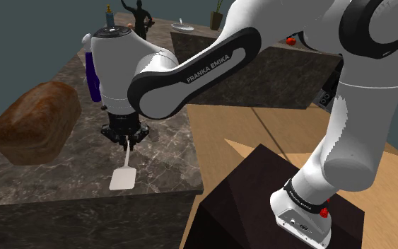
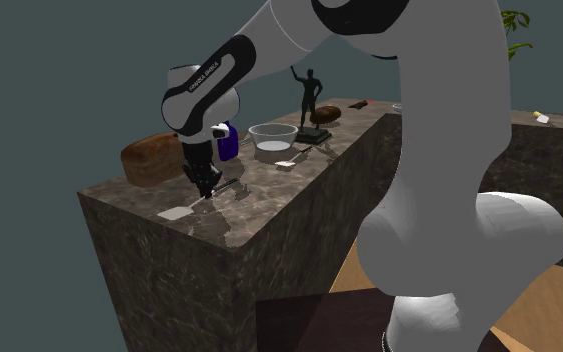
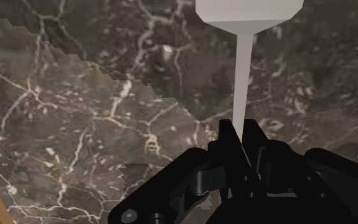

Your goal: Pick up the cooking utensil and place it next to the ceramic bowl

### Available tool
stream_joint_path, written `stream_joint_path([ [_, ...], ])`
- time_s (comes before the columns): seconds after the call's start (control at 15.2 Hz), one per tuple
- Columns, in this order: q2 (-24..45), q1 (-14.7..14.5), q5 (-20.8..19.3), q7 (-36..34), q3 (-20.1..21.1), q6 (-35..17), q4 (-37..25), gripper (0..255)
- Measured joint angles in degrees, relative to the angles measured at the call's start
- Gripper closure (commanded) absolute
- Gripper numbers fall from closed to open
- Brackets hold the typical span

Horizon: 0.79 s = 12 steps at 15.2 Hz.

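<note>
White spatula [image 1: 121,178], handle tight betw. black gripper [image 1: 127,143] fingers, blade twd dark marble counter [image 1: 56,180] edge, brown loaf [image 1: 34,122] nearby.

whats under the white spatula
The dark veined countertop lies under the spatula, near its front edge. The upper end of the handle is covered by the tool, which is shut on it. Whether the blade touches the stone is unclear.

One spatula [image 1: 121,179], one other utensil [image 2: 287,161], one loaf [image 1: 34,122], one bowl [image 2: 272,131], one statuette [image 2: 312,98], one blue container [image 2: 228,143].
</note>
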<state>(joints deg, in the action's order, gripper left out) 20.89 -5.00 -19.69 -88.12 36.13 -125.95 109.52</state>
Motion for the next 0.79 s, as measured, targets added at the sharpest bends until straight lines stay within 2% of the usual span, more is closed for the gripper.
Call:
stream_joint_path([
  [0.46,-0.15,0.06,0.15,0.13,0.06,0.24,-0.12,255],
  [0.79,-1.94,0.5,1.75,1.18,0.85,3.0,-1.52,255],
])
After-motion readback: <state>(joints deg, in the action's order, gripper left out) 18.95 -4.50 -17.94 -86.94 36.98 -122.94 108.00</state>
